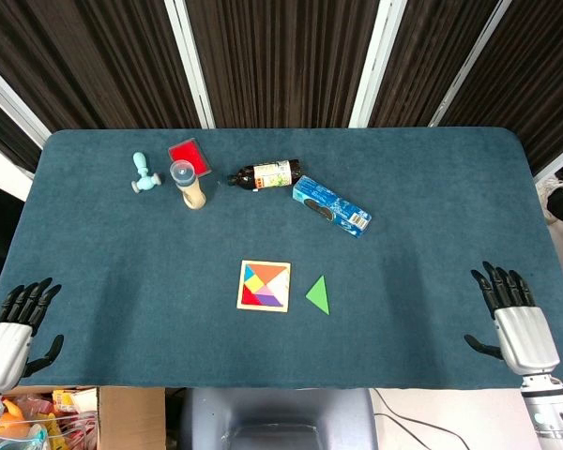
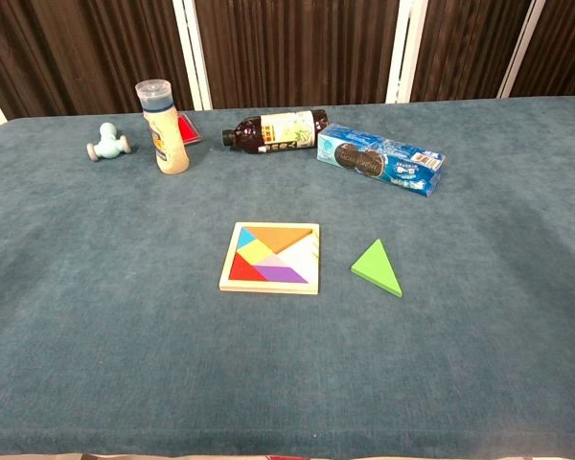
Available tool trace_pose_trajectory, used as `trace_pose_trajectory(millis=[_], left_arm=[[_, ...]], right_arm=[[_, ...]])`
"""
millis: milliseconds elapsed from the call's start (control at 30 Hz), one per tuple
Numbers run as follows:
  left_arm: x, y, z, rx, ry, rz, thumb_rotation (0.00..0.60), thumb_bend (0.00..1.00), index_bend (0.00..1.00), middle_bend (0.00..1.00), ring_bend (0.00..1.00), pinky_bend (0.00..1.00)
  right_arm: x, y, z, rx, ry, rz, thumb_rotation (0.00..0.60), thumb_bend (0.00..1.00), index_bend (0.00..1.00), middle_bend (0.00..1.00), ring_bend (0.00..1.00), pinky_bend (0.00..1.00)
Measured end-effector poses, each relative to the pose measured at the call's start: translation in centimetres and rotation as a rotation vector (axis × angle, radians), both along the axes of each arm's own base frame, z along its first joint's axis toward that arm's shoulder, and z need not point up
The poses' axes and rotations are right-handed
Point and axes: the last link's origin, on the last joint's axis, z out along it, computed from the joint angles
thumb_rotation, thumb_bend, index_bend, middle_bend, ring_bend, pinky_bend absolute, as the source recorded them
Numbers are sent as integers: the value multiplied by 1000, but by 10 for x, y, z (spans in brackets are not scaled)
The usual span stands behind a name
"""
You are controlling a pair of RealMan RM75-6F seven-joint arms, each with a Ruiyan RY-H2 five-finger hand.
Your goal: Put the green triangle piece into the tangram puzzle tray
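The green triangle piece [image 1: 319, 294] [image 2: 378, 267] lies flat on the blue cloth just right of the tangram tray [image 1: 243, 302] [image 2: 227, 284], a little apart from it. The tray is a square wooden frame holding coloured pieces, with a bare gap along its right side. My left hand [image 1: 11, 330] hovers over the near left edge of the table, fingers spread and holding nothing. At the near right edge my right hand [image 1: 512, 321] hovers the same way, empty, well away from the triangle. Neither hand shows in the chest view.
Along the far side stand a light blue toy [image 1: 144, 174], a red box [image 1: 190, 156], an upright capped bottle [image 1: 190, 185], a dark bottle lying on its side [image 1: 263, 175] and a blue biscuit pack [image 1: 331, 205].
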Motion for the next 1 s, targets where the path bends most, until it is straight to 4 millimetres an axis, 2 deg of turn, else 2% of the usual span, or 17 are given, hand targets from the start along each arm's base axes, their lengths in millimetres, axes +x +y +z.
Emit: trace_pose_trajectory(millis=[233,367,567,800,1000], left_arm=[[4,3,-8,-30,0,-4,600,437,0,0,0,29],[5,3,-8,-30,-9,-6,600,438,0,0,0,30],[2,5,-8,-28,6,12,600,438,0,0,0,30],[0,8,-4,-7,0,36,600,438,0,0,0,31],[-2,9,-2,-7,-2,43,600,438,0,0,0,31]], right_arm=[[0,-4,-6,31,20,30,600,98,6,0,0,0],[8,-15,-14,80,54,123,600,98,88,0,0,0],[31,-48,-39,223,158,262,600,129,224,0,0,0],[74,-98,-81,376,323,413,600,156,280,0,0,0],[100,-124,-114,435,402,477,600,224,373,0,0,0]])
